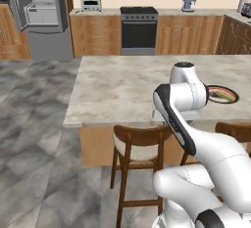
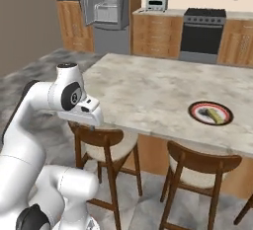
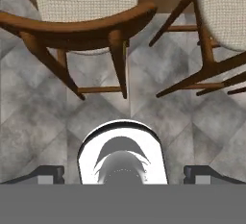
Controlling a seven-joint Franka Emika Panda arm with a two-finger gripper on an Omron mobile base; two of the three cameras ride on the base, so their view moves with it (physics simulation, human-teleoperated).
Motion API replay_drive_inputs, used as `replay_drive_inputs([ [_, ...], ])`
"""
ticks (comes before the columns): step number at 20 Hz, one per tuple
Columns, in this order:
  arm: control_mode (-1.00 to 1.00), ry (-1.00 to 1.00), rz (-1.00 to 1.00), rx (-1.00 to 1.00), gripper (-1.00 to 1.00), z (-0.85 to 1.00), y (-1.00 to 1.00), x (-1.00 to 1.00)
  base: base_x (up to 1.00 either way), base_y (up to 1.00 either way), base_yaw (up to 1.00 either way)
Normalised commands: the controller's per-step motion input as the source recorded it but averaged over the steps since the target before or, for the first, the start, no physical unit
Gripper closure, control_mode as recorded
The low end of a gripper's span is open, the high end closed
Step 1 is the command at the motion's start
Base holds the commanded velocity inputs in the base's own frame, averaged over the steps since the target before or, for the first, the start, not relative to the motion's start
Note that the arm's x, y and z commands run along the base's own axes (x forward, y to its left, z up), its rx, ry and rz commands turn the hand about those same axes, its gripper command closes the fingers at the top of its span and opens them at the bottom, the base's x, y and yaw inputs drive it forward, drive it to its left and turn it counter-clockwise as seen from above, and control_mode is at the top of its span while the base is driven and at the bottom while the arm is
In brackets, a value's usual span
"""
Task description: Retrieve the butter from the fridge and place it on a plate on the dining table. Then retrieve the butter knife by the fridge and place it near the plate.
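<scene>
Butter (image 2: 214,114): yellow stick lying on plate (image 2: 211,113), on dining table (image 2: 148,91) top near its front edge. In left base view your arm reaches only left edge of plate; butter can be made out there. Fridge (image 2: 106,7) at far wall, one door swung open, shelves inside blurred. Gripper (image 3: 123,175) fingertips stand wide apart, nothing between, pointing down at chairs (image 3: 91,23) and grey floor (image 3: 43,127).

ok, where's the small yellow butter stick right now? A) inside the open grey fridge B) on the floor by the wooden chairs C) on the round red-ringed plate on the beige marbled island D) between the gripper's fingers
C: the small yellow butter stick lies on the round red-ringed plate on the beige marbled island.
</scene>
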Motion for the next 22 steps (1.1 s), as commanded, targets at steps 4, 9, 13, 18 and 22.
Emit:
replay_drive_inputs([
  [4,1.0,0.0,0.0,0.0,-1.0,0.0,0.0,0.0,0.0,1.0,0.0],
  [9,1.0,0.0,0.0,0.0,-1.0,0.0,0.0,0.0,0.0,1.0,0.0],
  [13,1.0,0.0,0.0,0.0,-1.0,0.0,0.0,0.0,0.0,1.0,0.0],
  [18,1.0,0.0,0.0,0.0,-1.0,0.0,0.0,0.0,0.09,1.0,0.0],
  [22,1.0,0.0,0.0,0.0,-1.0,0.0,0.0,0.0,0.57,1.0,-0.01],
])
